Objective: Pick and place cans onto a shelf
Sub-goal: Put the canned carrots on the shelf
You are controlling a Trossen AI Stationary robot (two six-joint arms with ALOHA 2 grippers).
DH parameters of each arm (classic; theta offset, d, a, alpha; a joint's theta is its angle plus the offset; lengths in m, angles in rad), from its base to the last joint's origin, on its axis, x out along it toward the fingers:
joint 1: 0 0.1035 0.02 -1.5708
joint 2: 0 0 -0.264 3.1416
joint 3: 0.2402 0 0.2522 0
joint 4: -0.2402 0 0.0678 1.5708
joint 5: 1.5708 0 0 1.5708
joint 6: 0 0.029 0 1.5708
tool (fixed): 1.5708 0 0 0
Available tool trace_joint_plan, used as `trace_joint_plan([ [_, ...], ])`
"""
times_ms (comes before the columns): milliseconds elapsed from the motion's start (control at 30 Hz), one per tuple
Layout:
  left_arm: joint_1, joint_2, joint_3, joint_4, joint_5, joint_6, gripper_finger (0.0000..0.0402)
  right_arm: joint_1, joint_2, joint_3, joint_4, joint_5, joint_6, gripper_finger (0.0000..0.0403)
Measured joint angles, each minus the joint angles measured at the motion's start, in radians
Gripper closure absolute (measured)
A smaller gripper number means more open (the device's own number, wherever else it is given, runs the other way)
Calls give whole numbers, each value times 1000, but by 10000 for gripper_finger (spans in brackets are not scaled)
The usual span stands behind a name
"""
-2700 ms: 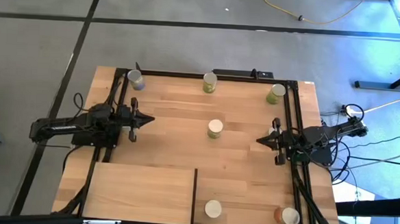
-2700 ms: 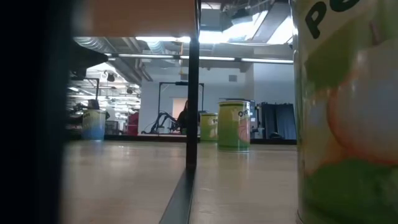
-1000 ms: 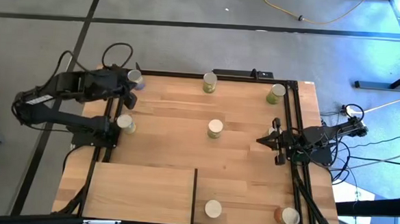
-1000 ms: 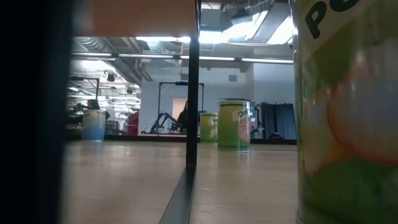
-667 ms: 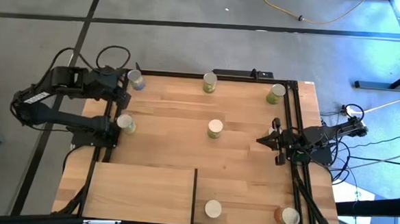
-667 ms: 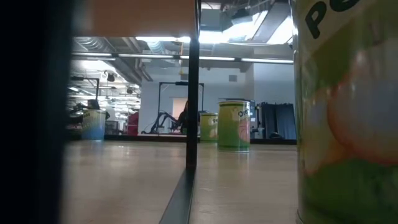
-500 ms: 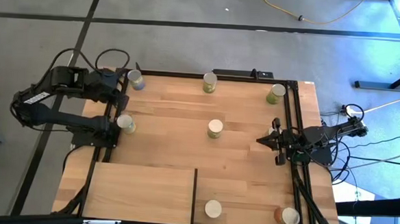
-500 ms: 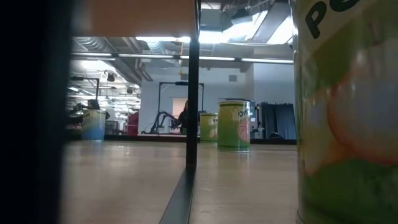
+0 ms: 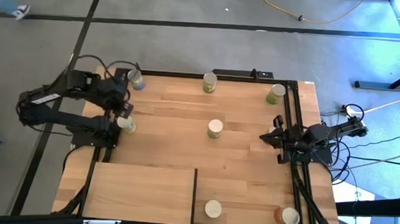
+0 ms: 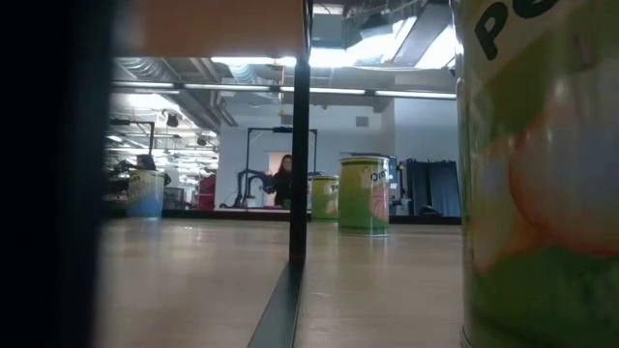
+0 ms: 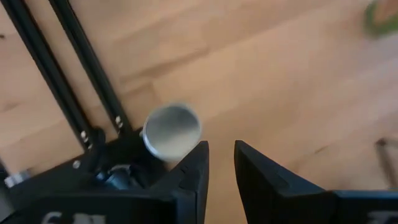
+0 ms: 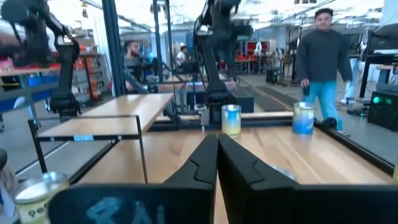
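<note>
Left gripper (image 9: pixel 123 106), dark fingers slightly spread, is hovering above the cream-topped blue and yellow can (image 9: pixel 124 124) at the high view's left edge. Approach step; next: descend, clamp. Right gripper (image 9: pixel 268 137) is idling, fingers pressed together.

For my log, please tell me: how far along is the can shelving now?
Done: two cans stand beside the shelf; none on the panel. In hand: the left gripper hovers over a can, holding nothing. Left: that can and five others. The right gripper waits shut.
</note>
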Motion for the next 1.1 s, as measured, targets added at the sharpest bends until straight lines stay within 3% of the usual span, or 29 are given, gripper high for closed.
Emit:
trace_joint_plan([
  [267, -3, 13, -198, 85, 90, -51, 332, 0, 0, 0, 29, 0, 0, 387],
  [467, -3, 13, -321, 229, 114, 30, 332, 0, 0, 0, 31, -1, 0, 387],
  [1100, -3, 81, -442, 277, 99, 84, 336, 0, 0, 0, 67, 43, -1, 387],
])
